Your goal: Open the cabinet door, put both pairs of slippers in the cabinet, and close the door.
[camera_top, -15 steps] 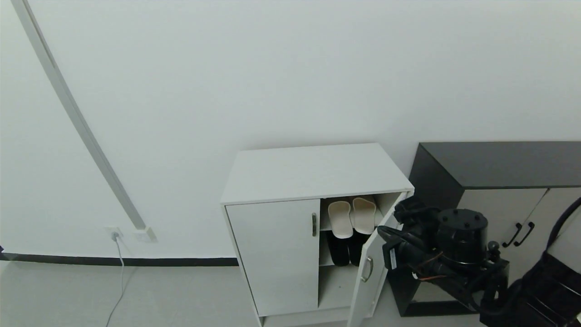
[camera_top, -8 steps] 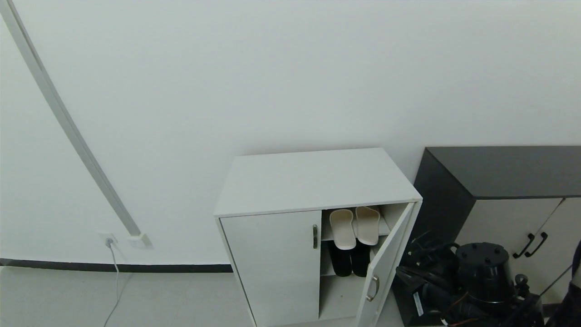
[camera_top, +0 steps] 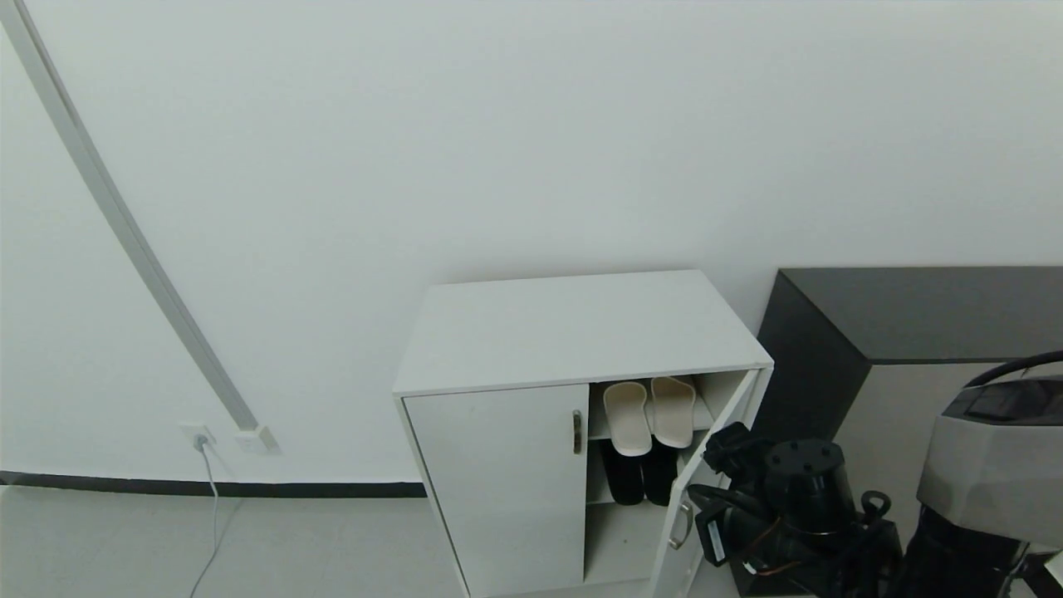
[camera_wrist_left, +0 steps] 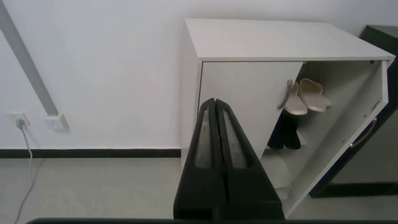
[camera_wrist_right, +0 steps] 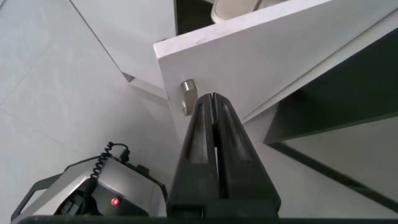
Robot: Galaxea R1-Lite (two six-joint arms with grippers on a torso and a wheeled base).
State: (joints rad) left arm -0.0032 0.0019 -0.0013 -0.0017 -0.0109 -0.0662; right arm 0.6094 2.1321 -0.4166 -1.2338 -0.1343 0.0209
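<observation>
White wall [camera_top: 531, 124], grey floor [camera_top: 291, 548], dark sideboard [camera_top: 913, 311], wall socket [camera_top: 196, 435].

From the head we look forward and down, from high up and at middling range, on the white cabinet [camera_top: 573, 332] against the far wall. Our left wrist camera sits lower and further left, facing the cabinet front. Our right wrist camera is close against the open right door [camera_wrist_right: 280, 56], looking along its outer face. All three views share that door; the head and left wrist views also share the cream slippers [camera_wrist_left: 309, 96].

left end effector [camera_wrist_left: 215, 103]: fingers pressed together | right end effector [camera_wrist_right: 213, 98]: fingers pressed together
</observation>
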